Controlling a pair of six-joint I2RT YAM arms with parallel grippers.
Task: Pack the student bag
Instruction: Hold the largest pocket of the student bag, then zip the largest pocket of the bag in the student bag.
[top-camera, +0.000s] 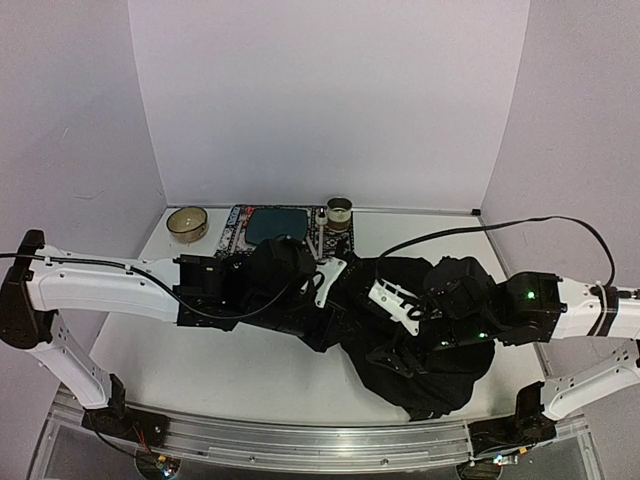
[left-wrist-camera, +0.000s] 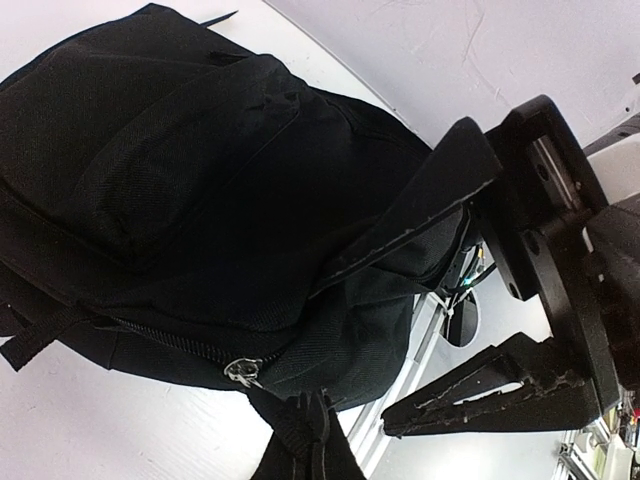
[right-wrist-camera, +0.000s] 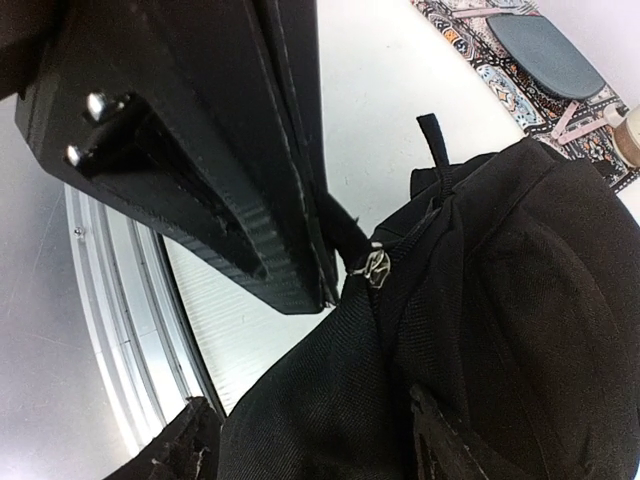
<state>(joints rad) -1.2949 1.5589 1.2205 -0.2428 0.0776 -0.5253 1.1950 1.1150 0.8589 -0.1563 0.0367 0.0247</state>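
Observation:
The student bag (top-camera: 420, 350), a big black backpack, lies slumped right of the table's middle. My left gripper (top-camera: 330, 282) reaches in from the left. In the left wrist view it (left-wrist-camera: 312, 418) is shut on a black pull strap just below the bag's metal zipper slider (left-wrist-camera: 243, 371). My right gripper (top-camera: 400, 305) comes from the right and stands open. In the right wrist view its fingers (right-wrist-camera: 180, 452) straddle a bulge of bag fabric (right-wrist-camera: 330, 400), close to the slider (right-wrist-camera: 375, 265).
A patterned mat (top-camera: 235, 228) with a dark teal pad (top-camera: 275, 225) lies at the back wall. A tan bowl (top-camera: 187, 222) sits left of it and a small cup (top-camera: 339, 212) to its right. A metal rail (top-camera: 300, 442) runs along the near edge.

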